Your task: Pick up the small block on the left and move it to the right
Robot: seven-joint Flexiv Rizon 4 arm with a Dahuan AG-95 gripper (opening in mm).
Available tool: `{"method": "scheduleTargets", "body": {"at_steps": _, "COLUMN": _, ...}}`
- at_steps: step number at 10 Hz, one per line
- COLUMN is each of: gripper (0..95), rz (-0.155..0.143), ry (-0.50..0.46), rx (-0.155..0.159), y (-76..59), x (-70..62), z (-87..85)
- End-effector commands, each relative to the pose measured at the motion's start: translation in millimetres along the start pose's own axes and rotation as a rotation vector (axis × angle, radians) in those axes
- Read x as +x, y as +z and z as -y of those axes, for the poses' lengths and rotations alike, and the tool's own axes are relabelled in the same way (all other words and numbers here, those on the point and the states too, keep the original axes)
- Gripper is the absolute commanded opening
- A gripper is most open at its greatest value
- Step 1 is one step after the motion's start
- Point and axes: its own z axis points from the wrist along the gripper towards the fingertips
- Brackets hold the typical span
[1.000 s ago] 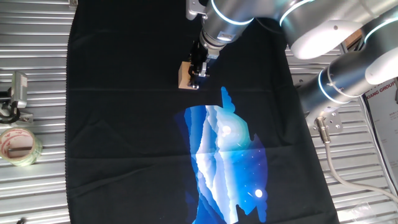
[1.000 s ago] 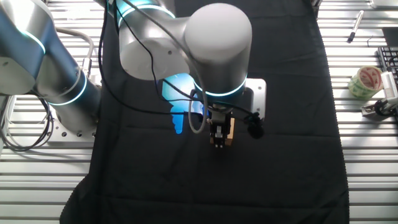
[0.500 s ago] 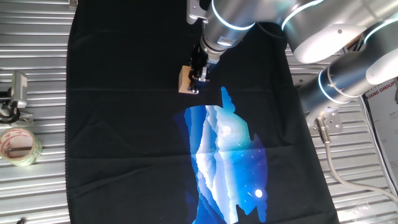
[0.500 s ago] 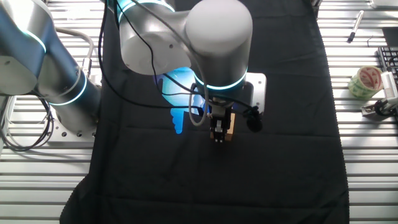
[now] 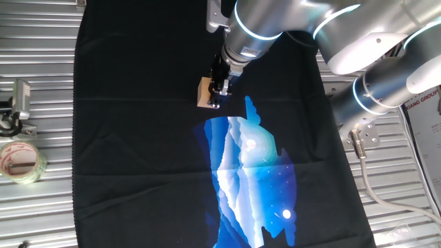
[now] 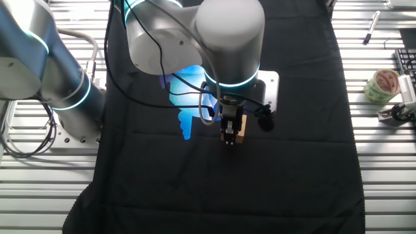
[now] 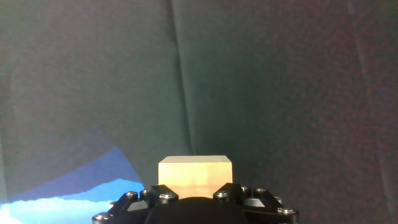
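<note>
The small block [image 5: 204, 92] is a light-tan wooden cube over the black cloth [image 5: 138, 138], just above the tip of the blue print [image 5: 251, 172]. My gripper [image 5: 215, 96] comes down from above and is shut on it, black fingers pressed to its sides. From the opposite side the small block [image 6: 240, 134] peeks out to the right of the gripper [image 6: 229, 138], under the big silver wrist. In the hand view the small block [image 7: 195, 172] sits right at the gripper [image 7: 195, 194]. Whether it touches the cloth is unclear.
A roll of clear tape [image 5: 21, 162] and a metal clamp [image 5: 18, 103] lie on the slatted metal table left of the cloth. The tape roll [image 6: 380, 84] and a pen [image 6: 370, 27] show from the opposite side. The arm's base links [image 5: 386, 83] stand at the right.
The gripper has carried the block a short way toward the blue print. It has stayed shut on the block throughout.
</note>
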Motion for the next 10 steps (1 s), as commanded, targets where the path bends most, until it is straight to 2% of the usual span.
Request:
{"method": "scheduleTargets", "body": {"at_steps": 1, "gripper": 0.0, "rz": -0.002, "ry": -0.001, "rx": -0.003, "y": -0.5, "x": 0.4, "z": -1.5}}
{"method": "scheduleTargets", "body": {"at_steps": 10, "gripper": 0.0, "rz": -0.011, "ry": 0.016, "rx": -0.022, "y": -1.3, "x": 0.4, "z": -1.7}}
